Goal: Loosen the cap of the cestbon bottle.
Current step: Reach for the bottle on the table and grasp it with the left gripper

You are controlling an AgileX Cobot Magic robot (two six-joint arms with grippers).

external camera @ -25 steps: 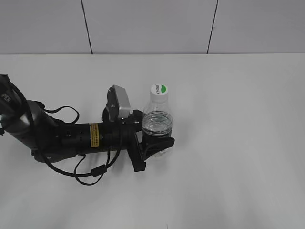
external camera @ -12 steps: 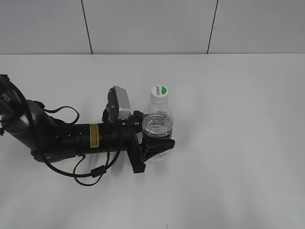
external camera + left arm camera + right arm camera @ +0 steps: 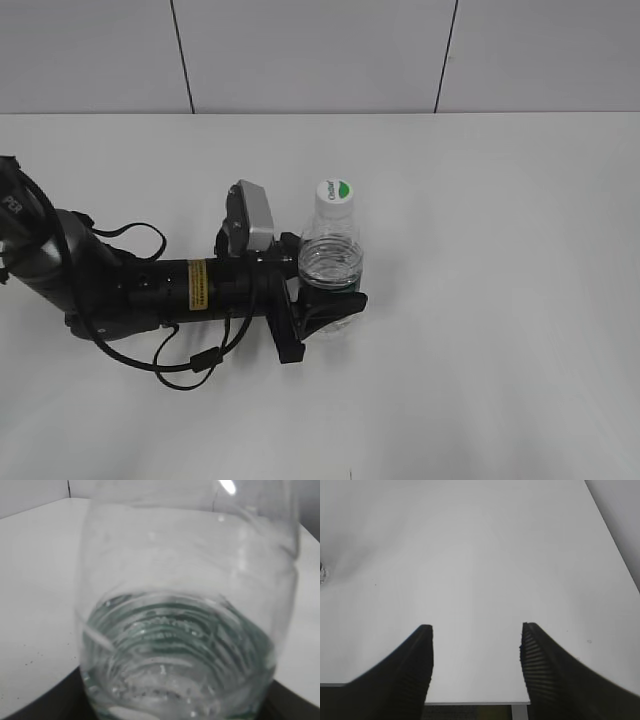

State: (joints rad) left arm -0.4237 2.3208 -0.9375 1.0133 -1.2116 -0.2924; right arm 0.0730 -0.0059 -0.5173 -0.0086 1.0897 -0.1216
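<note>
The cestbon bottle [image 3: 330,255] stands upright on the white table [image 3: 500,250], clear and ribbed, with a strip of its green label just above the fingers. Its white cap [image 3: 333,190] with a green mark sits on top, with nothing touching it. My left gripper [image 3: 328,305] reaches in low from the left and is shut on the bottle's lower body. In the left wrist view the bottle [image 3: 185,620] fills the frame. My right gripper [image 3: 476,652] hangs open over bare table, with nothing between its ribbed fingers [image 3: 540,665]. It is out of the exterior view.
My left arm [image 3: 150,285] and its cables lie flat across the left of the table. A grey tiled wall [image 3: 320,55] runs behind the table. The table's near edge [image 3: 475,702] shows just below my right gripper.
The bottle and my left gripper have shifted only a trace, with the cap edging slightly right. The grip holds, and nothing else has moved.
</note>
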